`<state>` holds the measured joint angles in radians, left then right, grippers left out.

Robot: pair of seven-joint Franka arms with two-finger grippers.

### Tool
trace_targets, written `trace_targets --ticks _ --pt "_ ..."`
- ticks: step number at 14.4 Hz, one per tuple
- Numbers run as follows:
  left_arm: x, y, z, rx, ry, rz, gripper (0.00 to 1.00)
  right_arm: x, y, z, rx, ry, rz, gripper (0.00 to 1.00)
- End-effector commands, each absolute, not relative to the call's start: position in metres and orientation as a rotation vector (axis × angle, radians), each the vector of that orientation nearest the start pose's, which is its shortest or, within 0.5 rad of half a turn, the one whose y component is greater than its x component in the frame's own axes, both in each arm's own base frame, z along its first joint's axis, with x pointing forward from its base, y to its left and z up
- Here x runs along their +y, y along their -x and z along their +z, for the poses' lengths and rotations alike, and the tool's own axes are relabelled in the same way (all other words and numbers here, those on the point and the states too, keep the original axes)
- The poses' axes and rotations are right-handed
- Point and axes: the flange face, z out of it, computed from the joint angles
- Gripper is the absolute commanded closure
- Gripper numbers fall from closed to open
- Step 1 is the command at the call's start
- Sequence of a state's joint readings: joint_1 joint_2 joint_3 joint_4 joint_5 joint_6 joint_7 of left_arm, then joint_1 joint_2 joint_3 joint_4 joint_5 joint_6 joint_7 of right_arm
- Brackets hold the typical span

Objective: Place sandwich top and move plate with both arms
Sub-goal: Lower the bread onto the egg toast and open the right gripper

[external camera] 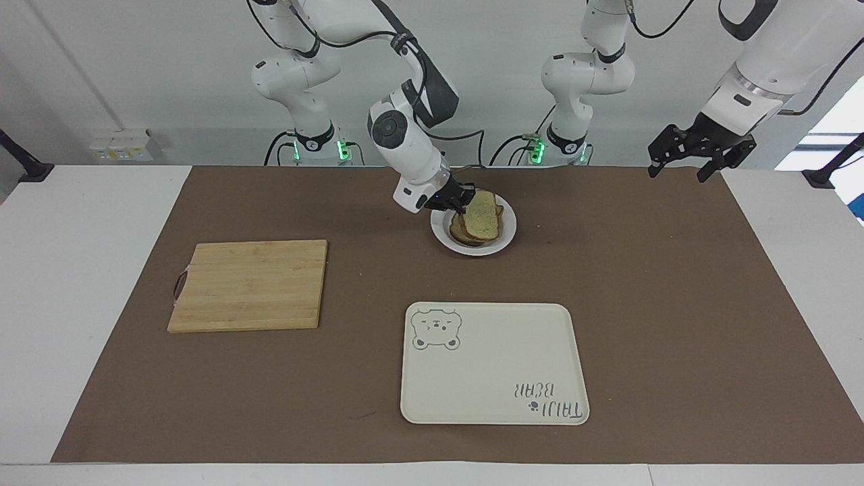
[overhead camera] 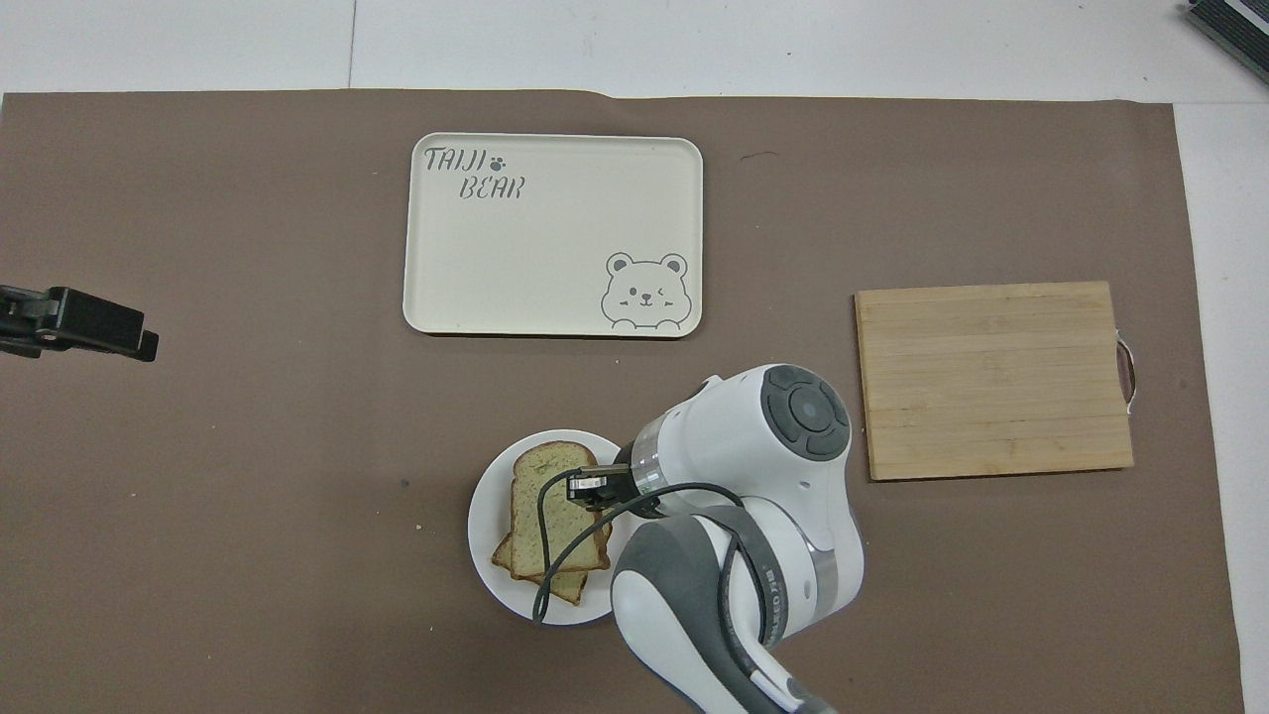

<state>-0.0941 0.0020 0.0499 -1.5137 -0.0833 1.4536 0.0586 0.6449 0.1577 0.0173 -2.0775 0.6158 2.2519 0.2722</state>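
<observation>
A white plate [external camera: 507, 229] [overhead camera: 484, 516] sits on the brown mat close to the robots. My right gripper [external camera: 462, 199] [overhead camera: 585, 488] is shut on one edge of the sandwich top [external camera: 482, 216] [overhead camera: 543, 506], a speckled tan slice. It holds the slice tilted over the plate, gripped edge higher, covering the lower slice [external camera: 464, 236] [overhead camera: 570, 587], whose crust peeks out underneath. The egg is hidden. I cannot tell if the two slices touch. My left gripper [external camera: 698, 158] [overhead camera: 79, 322] waits open and empty in the air over the mat's edge at the left arm's end.
A cream tray with a bear drawing [external camera: 493, 364] [overhead camera: 550, 233] lies farther from the robots than the plate. A wooden cutting board [external camera: 250, 283] [overhead camera: 991, 377] lies toward the right arm's end of the table.
</observation>
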Motion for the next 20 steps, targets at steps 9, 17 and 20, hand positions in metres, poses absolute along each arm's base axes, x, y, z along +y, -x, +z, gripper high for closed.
trace_targets --ticks 9,17,20 --pt "-0.03 -0.537 0.645 0.18 3.202 0.1 0.0 0.359 -0.441 0.339 0.047 2.69 0.306 1.0" --pt "-0.03 -0.537 0.645 0.18 3.202 0.1 0.0 0.364 -0.466 0.351 -0.032 2.686 0.231 0.0" --pt "-0.03 -0.537 0.644 0.179 3.2 0.102 0.0 0.35 -0.474 0.364 -0.094 2.737 0.176 0.0"
